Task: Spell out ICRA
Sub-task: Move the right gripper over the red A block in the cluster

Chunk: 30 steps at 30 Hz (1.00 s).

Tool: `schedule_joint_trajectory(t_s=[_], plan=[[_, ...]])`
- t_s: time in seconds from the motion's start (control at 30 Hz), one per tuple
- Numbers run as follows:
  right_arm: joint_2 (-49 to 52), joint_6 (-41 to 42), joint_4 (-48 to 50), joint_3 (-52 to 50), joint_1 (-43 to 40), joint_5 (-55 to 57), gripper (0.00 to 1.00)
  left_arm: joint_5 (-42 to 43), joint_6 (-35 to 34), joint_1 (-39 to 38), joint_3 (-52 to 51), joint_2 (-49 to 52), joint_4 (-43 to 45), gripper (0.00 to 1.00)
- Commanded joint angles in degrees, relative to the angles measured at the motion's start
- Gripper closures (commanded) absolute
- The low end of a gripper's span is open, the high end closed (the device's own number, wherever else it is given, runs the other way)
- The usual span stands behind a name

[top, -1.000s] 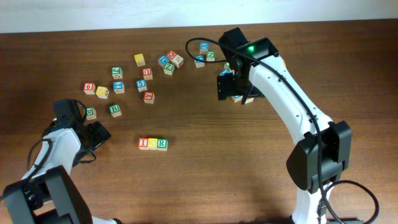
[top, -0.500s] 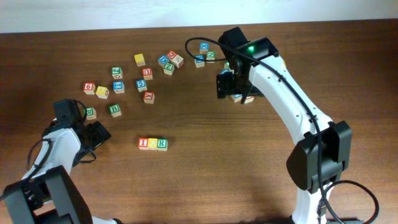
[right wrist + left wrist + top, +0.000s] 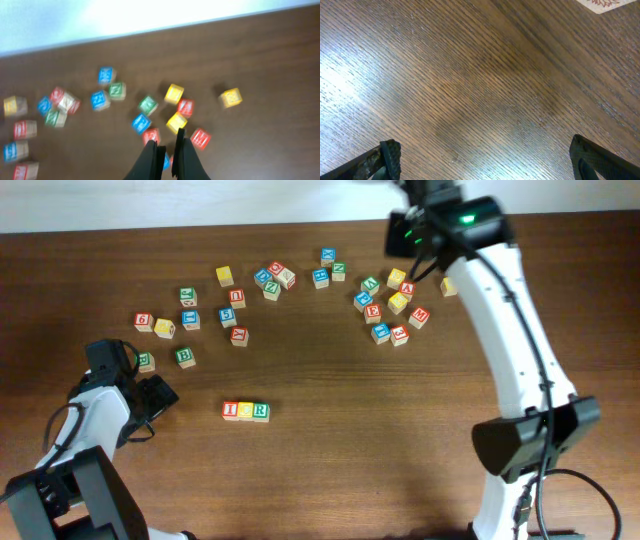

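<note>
Three small wooden letter blocks (image 3: 245, 410) sit in a row on the brown wooden counter (image 3: 330, 450) — I, C, R. Only A is left, maybe in the far pile of coloured blocks (image 3: 392, 308). The right tool (image 3: 166, 145) is narrow and empty; the left tool (image 3: 484, 152) gapes wide.

A dark brown wooden table (image 3: 330, 470) is filling nearly the whole overhead frame, its grain running left to right. A white strip (image 3: 150, 205) is lying along the top edge beyond the table's far border; wall or floor, it cannot be told. In the left wrist view, a pale glare (image 3: 340, 70) is shining off the wood at centre left.
</note>
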Motion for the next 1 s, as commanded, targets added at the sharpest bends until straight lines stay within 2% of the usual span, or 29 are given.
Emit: schedule_joint_trajectory(t_s=[0.0,0.17,0.53,0.7,0.77,0.83,0.97], plan=[[2.1,-0.6,1.4,-0.3,-3.7,1.3,0.96,-0.4,-0.2,0.2,-0.4,-0.6,0.0,0.00],[8.9,-0.7,3.1,-0.6,-6.6,1.2,0.96,-0.4,-0.2,0.2,-0.4,-0.6,0.0,0.01],[23.8,-2.1,7.7,-0.6,-6.8,0.7,0.95,-0.4,-0.2,0.2,-0.4,-0.6,0.0,0.01],[27.3,-2.2,7.6,-0.6,-6.8,-6.8,0.85,-0.4,-0.2,0.2,-0.4,-0.6,0.0,0.01],[27.4,-2.2,7.5,-0.6,-6.8,-7.2,0.82,-0.4,-0.2,0.2,-0.4,-0.6,0.0,0.01],[27.4,-2.2,7.5,-0.6,-6.8,-7.2,0.73,-0.4,-0.2,0.2,-0.4,-0.6,0.0,0.01],[27.8,-2.2,6.6,-0.6,-6.7,-7.2,0.69,-0.4,-0.2,0.2,-0.4,-0.6,0.0,0.01]])
